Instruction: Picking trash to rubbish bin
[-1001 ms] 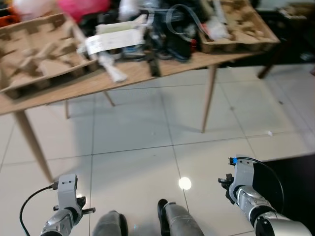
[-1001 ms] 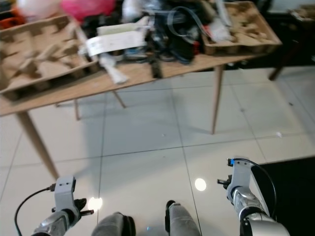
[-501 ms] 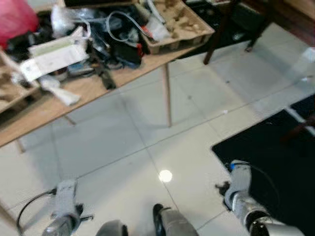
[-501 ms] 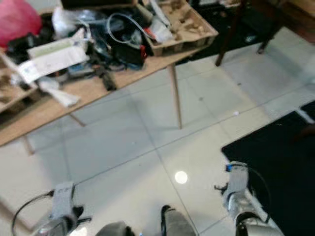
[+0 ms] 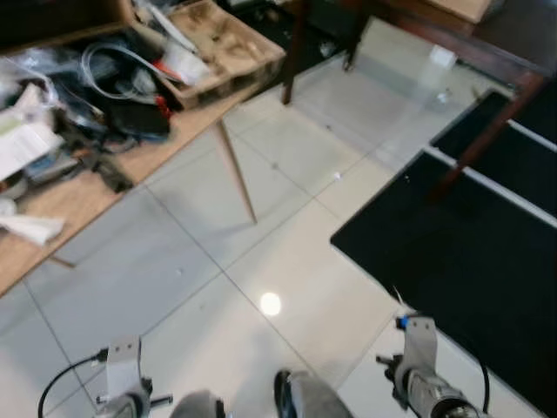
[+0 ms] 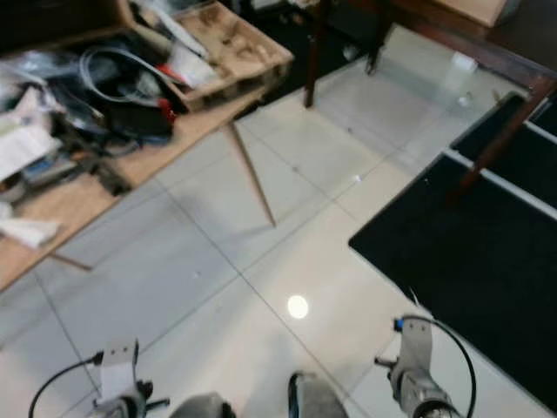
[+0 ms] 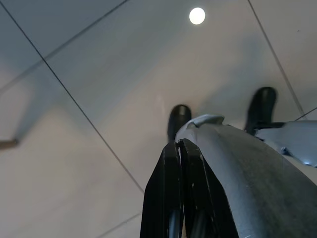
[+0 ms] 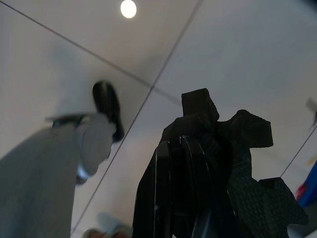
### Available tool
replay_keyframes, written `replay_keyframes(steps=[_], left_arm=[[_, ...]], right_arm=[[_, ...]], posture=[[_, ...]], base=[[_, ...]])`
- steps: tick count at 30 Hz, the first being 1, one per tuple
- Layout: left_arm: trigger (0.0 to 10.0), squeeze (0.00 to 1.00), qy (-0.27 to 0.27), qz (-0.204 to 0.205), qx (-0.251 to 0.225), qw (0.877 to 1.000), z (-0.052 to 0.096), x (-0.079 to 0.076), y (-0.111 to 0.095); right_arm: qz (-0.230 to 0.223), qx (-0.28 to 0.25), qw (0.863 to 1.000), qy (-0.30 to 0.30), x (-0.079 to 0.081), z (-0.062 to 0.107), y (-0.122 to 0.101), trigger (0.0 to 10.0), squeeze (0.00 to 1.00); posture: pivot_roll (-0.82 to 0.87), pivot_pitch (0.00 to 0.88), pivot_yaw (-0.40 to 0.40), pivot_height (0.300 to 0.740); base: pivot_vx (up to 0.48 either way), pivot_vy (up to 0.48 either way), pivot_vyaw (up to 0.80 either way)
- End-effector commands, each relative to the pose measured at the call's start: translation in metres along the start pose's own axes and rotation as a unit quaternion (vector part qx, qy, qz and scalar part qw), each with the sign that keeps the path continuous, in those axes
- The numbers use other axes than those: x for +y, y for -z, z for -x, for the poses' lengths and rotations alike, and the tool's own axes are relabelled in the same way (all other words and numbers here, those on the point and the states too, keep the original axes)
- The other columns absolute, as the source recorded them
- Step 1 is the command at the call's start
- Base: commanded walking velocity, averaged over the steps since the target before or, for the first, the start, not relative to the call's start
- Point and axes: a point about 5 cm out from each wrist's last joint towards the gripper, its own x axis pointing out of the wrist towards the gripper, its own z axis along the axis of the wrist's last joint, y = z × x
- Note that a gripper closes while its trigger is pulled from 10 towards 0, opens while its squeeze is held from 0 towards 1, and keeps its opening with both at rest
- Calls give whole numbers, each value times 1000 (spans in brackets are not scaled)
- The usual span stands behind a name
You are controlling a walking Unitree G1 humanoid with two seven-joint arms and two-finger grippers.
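Black crumpled trash (image 8: 225, 134) is sitting pinched in the right tool (image 8: 181, 148) above the tiled floor (image 5: 287, 174); the left tool (image 7: 177, 148) is hanging closed, holding nothing.

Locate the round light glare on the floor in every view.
Left eye view: glare on pale tile between table leg and black mat.
Right eye view: same tile, ahead of the robot's black foot.
Left wrist view: on the tile beyond that foot.
Right wrist view: beyond the foot.
Shared landmark: the black foot.
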Motion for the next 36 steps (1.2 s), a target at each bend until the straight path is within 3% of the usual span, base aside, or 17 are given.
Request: replay_keyframes(steps=[1, 12, 18, 36], left_arm=[[10000, 0, 1, -3, 12, 1000, 0, -2, 6], [10000, 0, 1, 11, 25, 1000, 0, -6, 10], [10000, 0, 18, 9, 23, 1000, -1, -10, 9], [10000, 0, 32, 9, 24, 999, -2, -15, 10]], right_arm=[[-4, 11, 1000, 6, -3, 1, 6, 10000, 0], [7, 15, 1000, 13, -4, 1, 10, 10000, 0], [27, 12, 1000, 11, -3, 1, 8, 10000, 0], [28, 4, 1000, 10, 0, 0, 3, 10000, 0]], posture=[[81, 168, 12, 740], [69, 142, 13, 740], [68, 130, 12, 740], [66, 133, 11, 740]], base=[[0, 0, -788], [0, 0, -718], [0, 0, 0], [55, 0, 0]])
